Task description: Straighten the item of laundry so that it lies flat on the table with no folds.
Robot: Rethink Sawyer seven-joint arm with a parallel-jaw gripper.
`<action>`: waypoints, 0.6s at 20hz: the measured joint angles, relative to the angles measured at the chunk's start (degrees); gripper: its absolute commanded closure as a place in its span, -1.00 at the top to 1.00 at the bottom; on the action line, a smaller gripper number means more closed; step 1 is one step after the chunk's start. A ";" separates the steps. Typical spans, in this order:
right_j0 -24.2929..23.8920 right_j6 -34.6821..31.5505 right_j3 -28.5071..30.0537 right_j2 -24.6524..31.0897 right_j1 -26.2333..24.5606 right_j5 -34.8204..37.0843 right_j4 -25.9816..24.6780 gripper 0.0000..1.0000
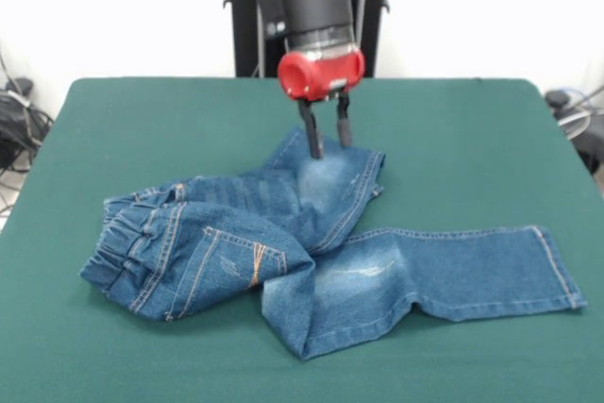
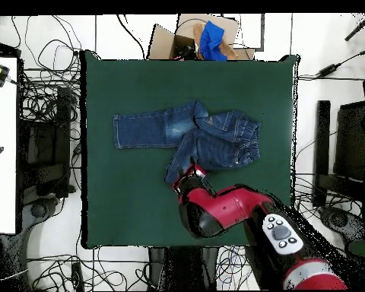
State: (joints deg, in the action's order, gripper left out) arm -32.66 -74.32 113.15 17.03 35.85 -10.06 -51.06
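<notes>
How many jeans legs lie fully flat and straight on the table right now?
1. One leg of the jeans lies flat on the table; the other leg is folded under the open gripper.

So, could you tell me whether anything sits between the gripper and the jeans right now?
Nothing visible does. The gripper hangs open directly over the folded-back leg of the jeans, its tips still several centimetres above the denim. The table around the jeans shows only green cloth, so no other object blocks the spreading.
</notes>
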 measured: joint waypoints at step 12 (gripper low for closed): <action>-3.44 -0.01 -6.93 0.39 -12.39 -0.24 -2.11 1.00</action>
State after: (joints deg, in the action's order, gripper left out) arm -36.10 -74.33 106.23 17.42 23.46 -10.30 -53.16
